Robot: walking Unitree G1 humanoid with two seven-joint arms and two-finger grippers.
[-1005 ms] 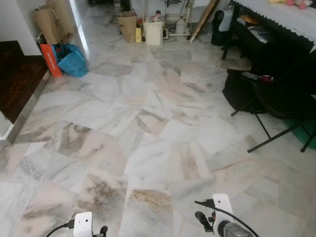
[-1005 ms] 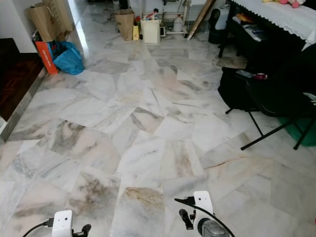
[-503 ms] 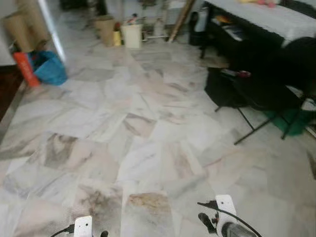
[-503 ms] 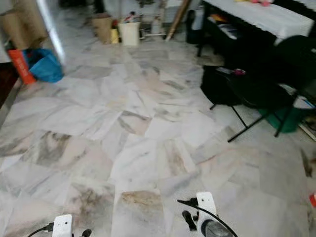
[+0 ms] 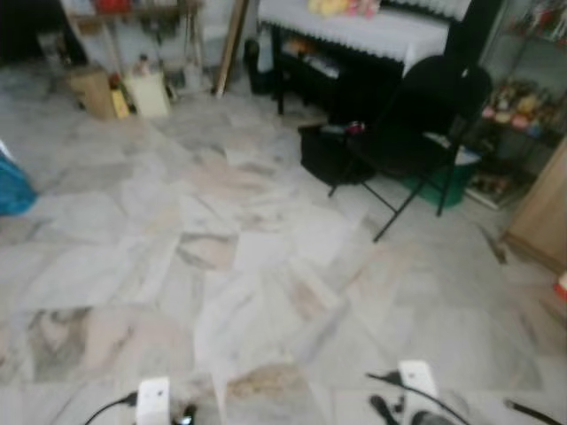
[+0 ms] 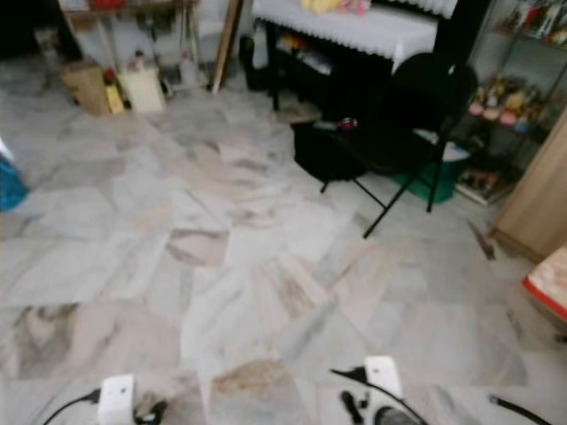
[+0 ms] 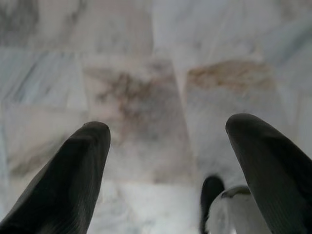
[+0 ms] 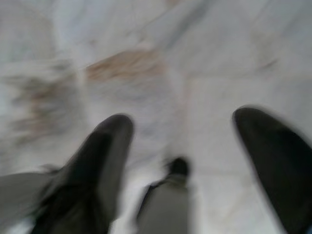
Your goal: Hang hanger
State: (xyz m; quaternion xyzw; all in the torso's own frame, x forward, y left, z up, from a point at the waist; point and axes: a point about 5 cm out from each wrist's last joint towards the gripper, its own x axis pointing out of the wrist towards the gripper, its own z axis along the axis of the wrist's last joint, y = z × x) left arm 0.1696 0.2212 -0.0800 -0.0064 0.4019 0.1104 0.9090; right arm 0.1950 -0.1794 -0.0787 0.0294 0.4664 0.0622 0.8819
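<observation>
Both arms hang low at the bottom edge of the head views, over a marble tile floor [image 5: 221, 248]. My left gripper [image 7: 168, 131] is open, its two black fingers [image 7: 78, 170] spread wide with only floor between them. My right gripper [image 8: 187, 122] is open too, blurred, with bare floor between its fingers [image 8: 105, 156]. In the left eye view the white left wrist [image 5: 152, 403] and right wrist [image 5: 412, 385] peek in. The whole picture is blurred by motion.
A black folding chair [image 5: 416, 115] stands ahead right with a black bag [image 5: 328, 155] beside it and a green tub [image 5: 443, 181] behind. A table with a white cloth [image 5: 354, 27] lies beyond. Shelves [image 5: 523, 106] and a wooden cabinet [image 5: 545, 212] close the right. Bags and containers [image 5: 149, 93] sit at the back left.
The camera has swung to the right: chair and table have slid from the right edge towards the middle, and the shelves and cabinet have come into view. Both arms stay low and open.
</observation>
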